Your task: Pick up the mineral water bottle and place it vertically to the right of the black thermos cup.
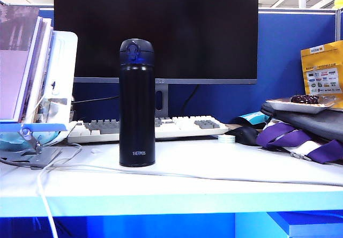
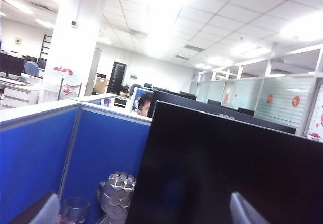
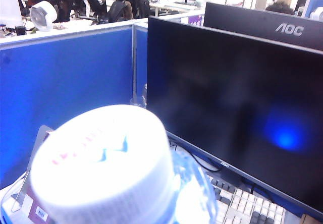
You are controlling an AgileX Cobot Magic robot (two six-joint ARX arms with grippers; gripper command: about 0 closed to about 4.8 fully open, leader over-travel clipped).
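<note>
Bottle (image 3: 106,168) fills the right wrist view, gripped by the right end effector; left end effector (image 2: 144,211) spread wide, raised before the monitor (image 2: 232,168); thermos (image 1: 136,104) upright on the surface (image 1: 214,179).

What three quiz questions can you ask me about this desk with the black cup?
1. True or false: the black thermos cup stands upright on the desk.
2. What lies right behind it? A keyboard; B banana; C shoe.
3. Fill in: the left gripper, up high by the monitor, is open and empty; the right gripper, up in front of the monitor, holds the ____.
Key: 1 true; 2 A; 3 mineral water bottle.
</note>
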